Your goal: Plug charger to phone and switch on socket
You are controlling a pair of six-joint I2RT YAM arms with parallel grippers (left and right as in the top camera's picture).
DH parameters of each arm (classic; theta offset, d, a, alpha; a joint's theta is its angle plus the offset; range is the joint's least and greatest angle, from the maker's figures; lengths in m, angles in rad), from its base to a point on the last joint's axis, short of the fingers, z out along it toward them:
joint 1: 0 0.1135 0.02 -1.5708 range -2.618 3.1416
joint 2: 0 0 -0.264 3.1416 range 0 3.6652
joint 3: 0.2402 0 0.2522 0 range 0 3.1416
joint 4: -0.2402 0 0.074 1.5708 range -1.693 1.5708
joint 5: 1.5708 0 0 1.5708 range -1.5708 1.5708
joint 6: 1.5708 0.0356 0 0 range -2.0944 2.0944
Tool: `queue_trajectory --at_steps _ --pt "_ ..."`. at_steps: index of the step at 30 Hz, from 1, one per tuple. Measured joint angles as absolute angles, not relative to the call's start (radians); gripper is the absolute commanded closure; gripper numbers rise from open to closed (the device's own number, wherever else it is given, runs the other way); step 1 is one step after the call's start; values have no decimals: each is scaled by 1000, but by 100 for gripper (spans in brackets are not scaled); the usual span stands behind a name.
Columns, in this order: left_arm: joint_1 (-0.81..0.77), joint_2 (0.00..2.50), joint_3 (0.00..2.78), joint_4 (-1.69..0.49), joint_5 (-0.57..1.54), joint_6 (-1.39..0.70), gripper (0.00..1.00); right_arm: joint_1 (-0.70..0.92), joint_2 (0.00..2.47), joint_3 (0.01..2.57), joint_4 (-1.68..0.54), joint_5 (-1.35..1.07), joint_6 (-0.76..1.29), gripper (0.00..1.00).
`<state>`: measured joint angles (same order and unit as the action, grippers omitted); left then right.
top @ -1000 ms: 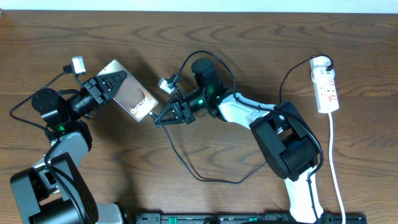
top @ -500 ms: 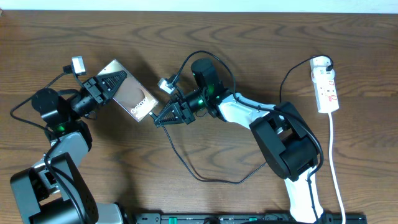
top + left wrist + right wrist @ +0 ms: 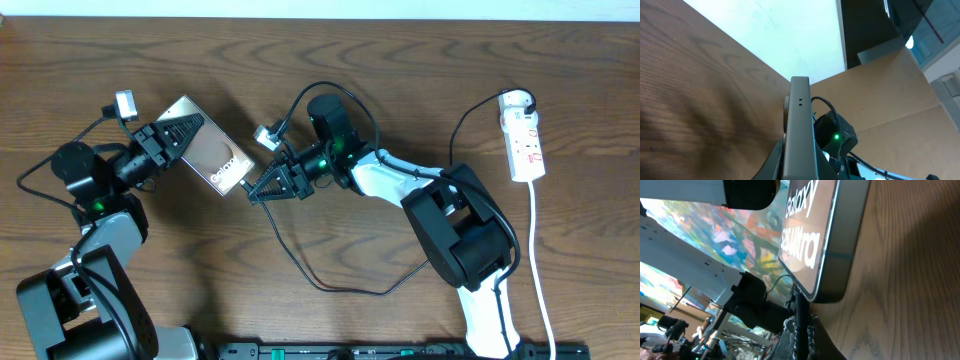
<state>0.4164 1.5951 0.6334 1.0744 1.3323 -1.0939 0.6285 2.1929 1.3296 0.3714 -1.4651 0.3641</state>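
Observation:
My left gripper is shut on the phone, a brown slab with white "Galaxy" lettering held tilted above the table. In the left wrist view its grey edge stands between the fingers. My right gripper is shut on the charger plug, whose silver tip meets the phone's bottom edge. The thin black charger cable loops across the table towards the socket, a white power strip with red marks at the far right.
The socket's white cord runs down the right side to the front edge. The right arm's white body lies across the table's middle. A small white camera block sits on the left wrist.

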Motion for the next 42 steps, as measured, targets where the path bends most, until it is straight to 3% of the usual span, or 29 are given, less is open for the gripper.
queue_trajectory --at_steps 42 --pt "419 1595 633 1076 1331 -1073 92 628 2193 1330 386 -1450 404 99"
